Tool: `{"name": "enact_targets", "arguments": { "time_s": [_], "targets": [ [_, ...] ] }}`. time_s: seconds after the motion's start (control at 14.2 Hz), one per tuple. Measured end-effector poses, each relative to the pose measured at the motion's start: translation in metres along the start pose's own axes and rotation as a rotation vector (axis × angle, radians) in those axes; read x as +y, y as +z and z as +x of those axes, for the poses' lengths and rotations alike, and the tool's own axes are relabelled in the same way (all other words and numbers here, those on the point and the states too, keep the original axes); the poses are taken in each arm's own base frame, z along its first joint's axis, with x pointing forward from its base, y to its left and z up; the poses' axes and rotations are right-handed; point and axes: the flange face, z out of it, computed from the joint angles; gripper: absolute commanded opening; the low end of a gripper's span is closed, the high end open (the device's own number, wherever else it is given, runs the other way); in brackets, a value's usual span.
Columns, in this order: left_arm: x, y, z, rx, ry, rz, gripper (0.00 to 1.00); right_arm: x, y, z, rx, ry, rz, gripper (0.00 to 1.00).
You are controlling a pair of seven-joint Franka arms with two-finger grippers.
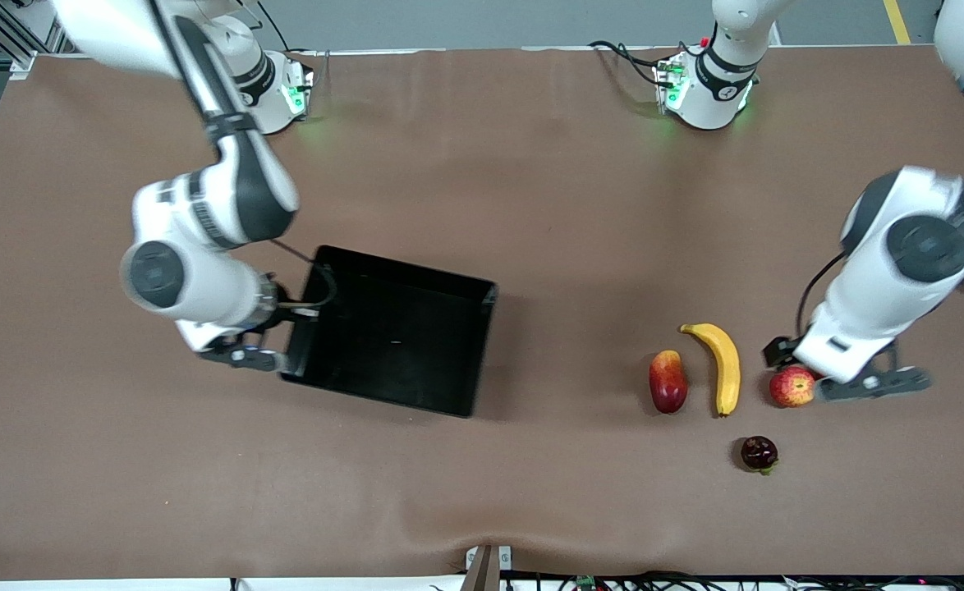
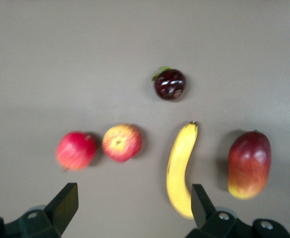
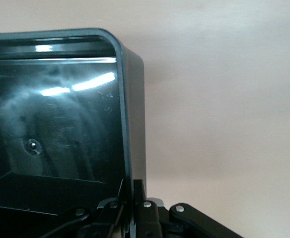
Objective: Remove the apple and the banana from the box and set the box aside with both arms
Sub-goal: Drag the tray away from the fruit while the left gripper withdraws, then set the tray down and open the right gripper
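The black box (image 1: 392, 341) is held above the table toward the right arm's end. My right gripper (image 1: 285, 330) is shut on its end wall; the right wrist view shows the fingers (image 3: 141, 194) pinching the box's wall (image 3: 130, 124). The yellow banana (image 1: 722, 367) and the red and yellow apple (image 1: 792, 386) lie toward the left arm's end. My left gripper (image 1: 823, 373) hangs open over the table beside the apple. In the left wrist view the left gripper (image 2: 133, 208) is empty, with the apple (image 2: 121, 143) and the banana (image 2: 181, 171) below it.
A red and yellow mango (image 1: 667, 382) lies beside the banana, and a dark round fruit (image 1: 759, 453) lies nearer the front camera. A second red round fruit (image 2: 75, 150) lies beside the apple, hidden by the left arm in the front view.
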Motion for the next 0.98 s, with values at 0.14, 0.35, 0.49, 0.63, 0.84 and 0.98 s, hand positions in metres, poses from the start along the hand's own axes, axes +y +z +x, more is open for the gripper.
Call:
{"name": "enact_targets", "arguments": {
  "time_s": [0.14, 0.35, 0.49, 0.63, 0.84, 0.98],
  "targets": [
    [-0.019, -0.042, -0.006, -0.039, -0.020, 0.021, 1.00, 0.053, -0.004, 0.018, -0.016, -0.039, 0.014, 0.00],
    [-0.035, -0.097, -0.015, -0.086, -0.004, 0.026, 1.00, 0.140, -0.007, 0.042, -0.011, -0.106, 0.044, 0.00],
    [-0.037, -0.130, -0.021, -0.082, 0.025, 0.003, 1.00, 0.209, -0.009, 0.056, 0.016, -0.125, 0.066, 0.00],
    [-0.037, -0.150, -0.028, -0.088, 0.030, -0.008, 1.00, 0.281, -0.003, 0.066, 0.051, -0.128, 0.081, 0.00],
    [-0.041, -0.171, -0.041, -0.111, 0.015, -0.044, 1.00, 0.361, 0.022, 0.078, 0.103, -0.101, 0.084, 0.00],
    [-0.052, -0.185, -0.050, -0.119, 0.018, -0.047, 1.00, 0.393, 0.044, 0.081, 0.100, -0.075, 0.087, 0.00]
  ]
}}
